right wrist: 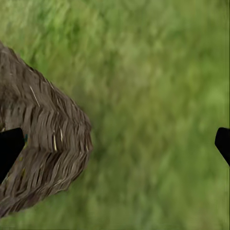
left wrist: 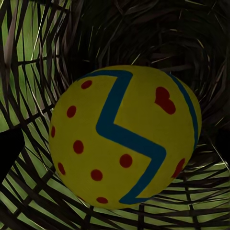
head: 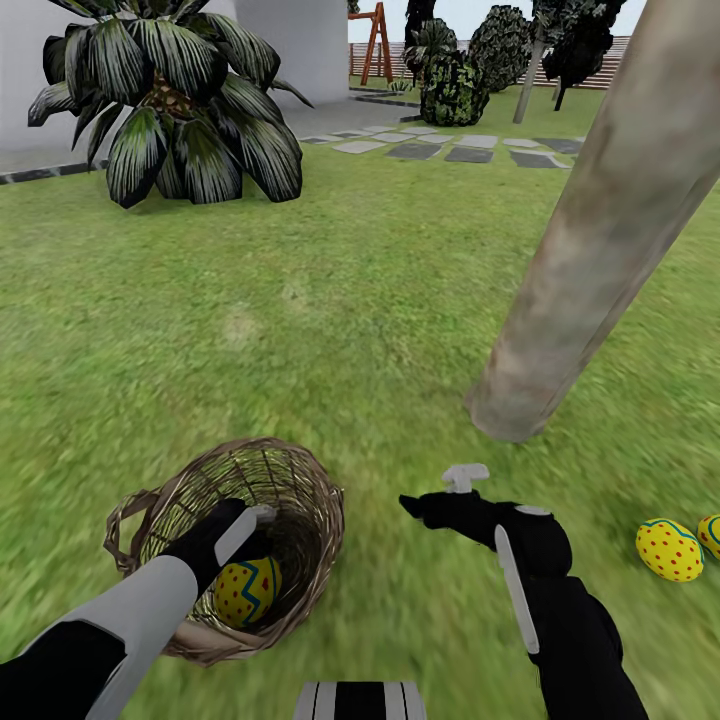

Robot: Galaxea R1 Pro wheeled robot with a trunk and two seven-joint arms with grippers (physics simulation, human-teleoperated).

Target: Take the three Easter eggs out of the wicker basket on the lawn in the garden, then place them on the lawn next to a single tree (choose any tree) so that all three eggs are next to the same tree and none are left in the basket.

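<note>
Wicker: basket (head: 300,500) tipped on lawn (head: 330,300), mouth toward robot; one egg (head: 247,590) inside.
Egg axis: across basket; blunt or narrow end unclear.
Left tool (head: 255,520): in basket by egg; grip cannot be told.
Right tool (head: 440,495): spread wide, empty.
Placed: two eggs (head: 668,549) near tree (head: 600,240).
Risk: egg may roll deeper; basket may shift.
</note>
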